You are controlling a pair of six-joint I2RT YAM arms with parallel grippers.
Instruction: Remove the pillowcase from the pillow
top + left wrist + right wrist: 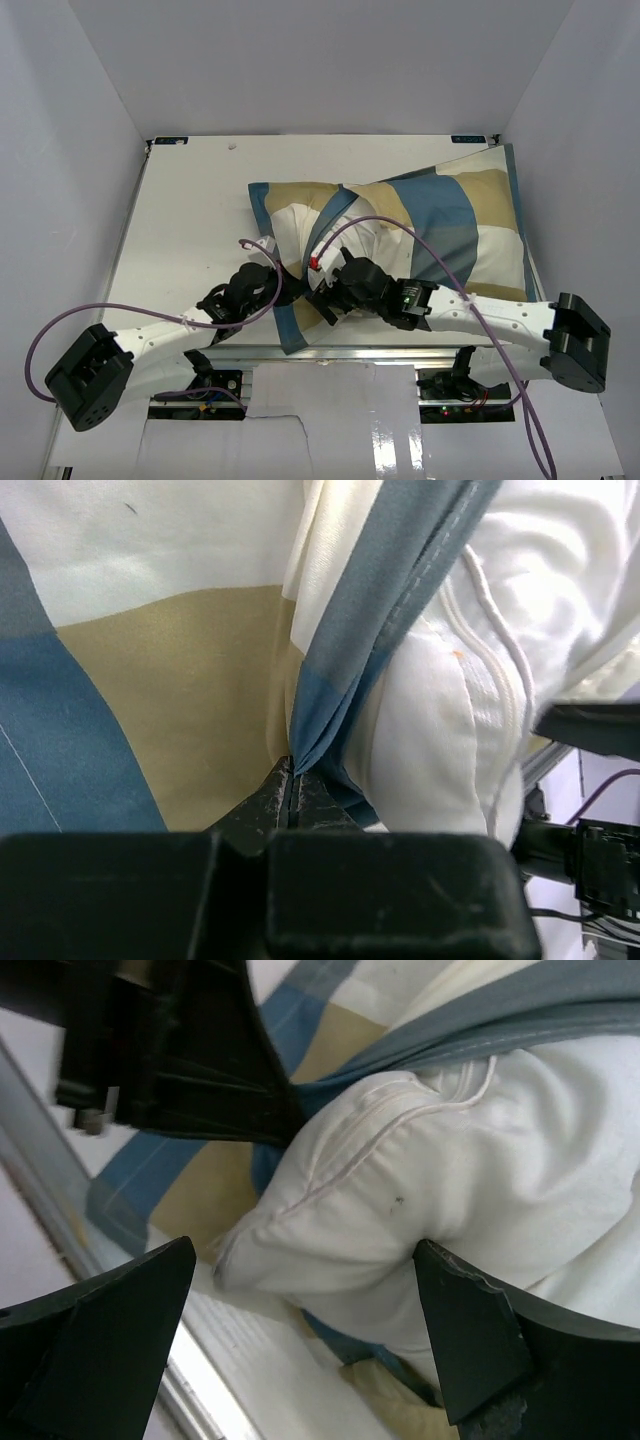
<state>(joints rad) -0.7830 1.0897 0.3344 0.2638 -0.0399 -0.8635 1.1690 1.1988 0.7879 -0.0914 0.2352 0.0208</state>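
On the table (180,200), blue-tan-cream pillowcase (450,215) bunches over white pillow (480,1160).

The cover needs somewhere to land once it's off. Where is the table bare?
Bare: the table left of the pillowcase, out to the wall, and the far strip behind it. Crowded: near centre, where the left gripper and right gripper meet at the pillow.
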